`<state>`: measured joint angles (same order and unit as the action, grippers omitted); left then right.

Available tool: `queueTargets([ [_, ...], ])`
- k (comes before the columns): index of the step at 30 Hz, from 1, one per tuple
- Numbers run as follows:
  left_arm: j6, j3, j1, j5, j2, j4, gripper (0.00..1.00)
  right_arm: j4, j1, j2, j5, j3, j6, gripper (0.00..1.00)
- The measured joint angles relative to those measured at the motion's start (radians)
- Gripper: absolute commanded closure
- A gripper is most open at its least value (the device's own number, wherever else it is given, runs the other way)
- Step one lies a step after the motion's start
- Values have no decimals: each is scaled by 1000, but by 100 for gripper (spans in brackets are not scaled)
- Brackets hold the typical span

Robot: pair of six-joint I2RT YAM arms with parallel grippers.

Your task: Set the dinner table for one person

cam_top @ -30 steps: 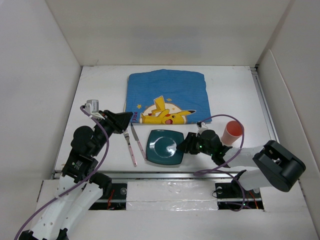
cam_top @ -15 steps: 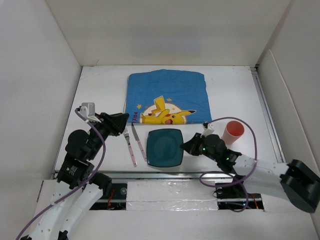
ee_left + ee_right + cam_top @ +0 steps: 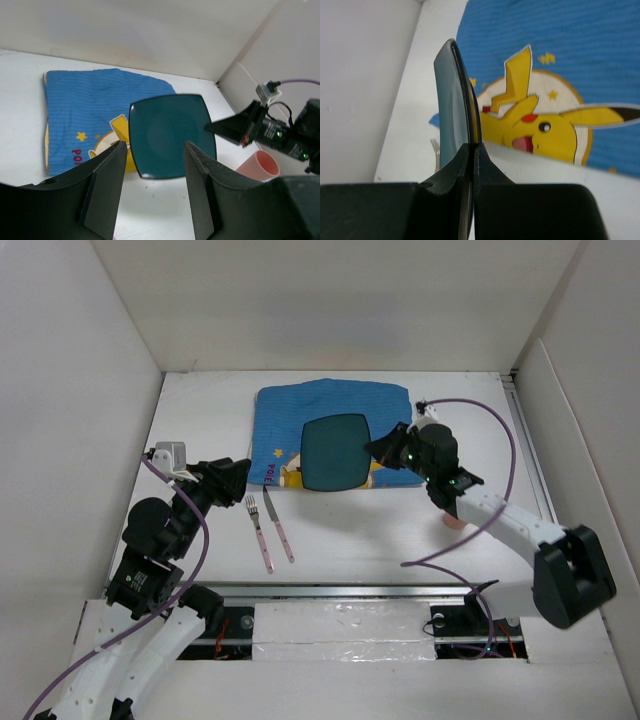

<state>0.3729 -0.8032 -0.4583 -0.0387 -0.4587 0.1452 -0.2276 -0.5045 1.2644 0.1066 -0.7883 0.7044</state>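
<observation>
Plate (image 3: pixel 335 451), clamped by right gripper (image 3: pixel 378 447), hides part of placemat (image 3: pixel 300 410) print at upper centre; left gripper (image 3: pixel 240 473) gapes empty; cup (image 3: pixel 455 523) mostly hidden.

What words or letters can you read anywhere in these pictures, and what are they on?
"PO": pink letters on the blue placemat, under a yellow star; the rest of the word is hidden behind a finger of the left pincer.
Top view: the same word on the placemat, too small to read.
Plate and cup: no writing shows.
</observation>
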Motion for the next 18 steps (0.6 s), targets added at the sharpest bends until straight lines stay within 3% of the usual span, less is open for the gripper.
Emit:
queueTargets([
  [11,-25,27,0,-35,18,17,54,-134,174,640,218,-453,58,100],
  [18,-26,27,0,-50,36,18,54,-146,216,757,258,-499,94,100],
])
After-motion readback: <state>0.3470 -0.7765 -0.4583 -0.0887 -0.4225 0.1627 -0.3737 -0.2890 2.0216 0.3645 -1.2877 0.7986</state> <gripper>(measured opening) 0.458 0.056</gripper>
